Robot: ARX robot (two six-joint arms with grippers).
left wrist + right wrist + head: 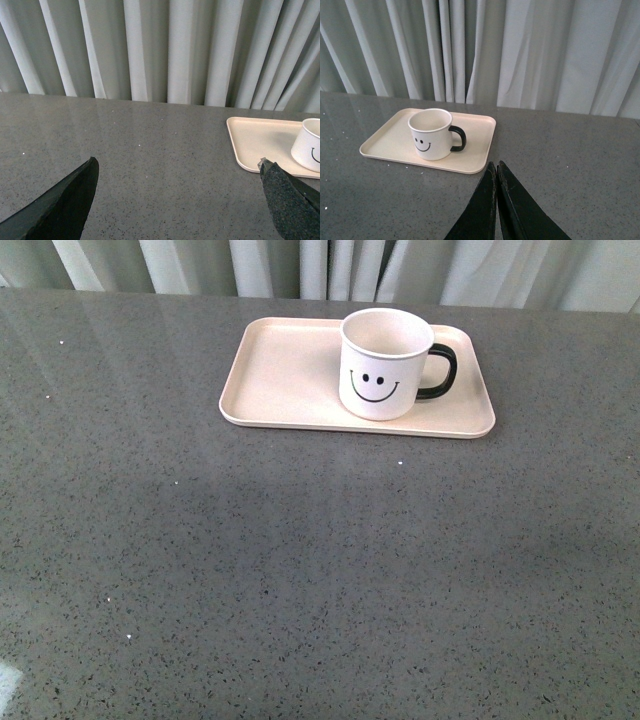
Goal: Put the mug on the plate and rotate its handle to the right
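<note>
Grey speckled counter (300, 570), pale curtains behind. Mug (385, 365) seen upright on plate (280, 370) near far edge; handle (440, 371) already turned right. Task judged done. Left hand (177, 200) spread, right hand (496, 176) pressed together, both empty, well apart from mug.

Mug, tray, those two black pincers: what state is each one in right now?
mug: upright, empty, standing on the plate.
handle: points right.
plate: flat on the table, holding only the mug.
left tool: open, holding nothing.
right tool: shut, holding nothing.
</note>
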